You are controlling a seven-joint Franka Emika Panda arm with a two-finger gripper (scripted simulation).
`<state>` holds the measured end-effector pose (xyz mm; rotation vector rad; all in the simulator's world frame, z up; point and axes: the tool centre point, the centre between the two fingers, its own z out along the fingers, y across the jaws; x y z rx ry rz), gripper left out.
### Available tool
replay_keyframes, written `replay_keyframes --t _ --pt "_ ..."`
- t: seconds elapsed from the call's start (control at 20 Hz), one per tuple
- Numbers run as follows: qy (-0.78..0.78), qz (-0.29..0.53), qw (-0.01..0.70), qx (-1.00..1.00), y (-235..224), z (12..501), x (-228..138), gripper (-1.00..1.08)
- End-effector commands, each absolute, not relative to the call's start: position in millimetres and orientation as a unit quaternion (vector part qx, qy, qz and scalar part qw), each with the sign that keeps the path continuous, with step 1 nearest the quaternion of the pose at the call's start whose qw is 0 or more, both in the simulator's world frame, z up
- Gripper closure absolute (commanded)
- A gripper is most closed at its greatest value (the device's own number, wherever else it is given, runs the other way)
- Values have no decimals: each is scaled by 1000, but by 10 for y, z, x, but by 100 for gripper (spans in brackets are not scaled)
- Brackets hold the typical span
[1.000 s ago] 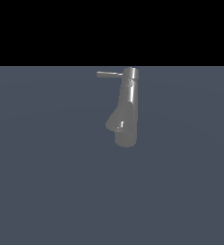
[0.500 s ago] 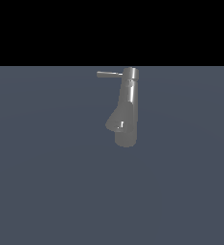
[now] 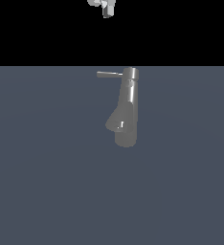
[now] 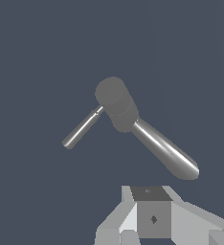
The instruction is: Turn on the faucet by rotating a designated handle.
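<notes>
Approach step: gripper (image 3: 106, 6) hangs well above faucet (image 3: 127, 110), nowhere near contact; finger state can't tell. Next, prob. descend beside handle (image 3: 109, 74) to push it round.

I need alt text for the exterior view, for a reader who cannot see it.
A grey metal faucet stands on a flat dark grey surface, its thin handle pointing toward the exterior view's left. The robot hand is partly visible at the top edge, far above the faucet and touching nothing.
</notes>
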<state>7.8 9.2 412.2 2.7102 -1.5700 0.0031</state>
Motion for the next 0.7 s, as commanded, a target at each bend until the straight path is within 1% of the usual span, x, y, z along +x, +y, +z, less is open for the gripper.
replay_keyframes --t 0.0,0.65 --pt "-528 1 2 849 92 4024 222 108" --pt "-660 -6 -15 751 76 3427 904 108"
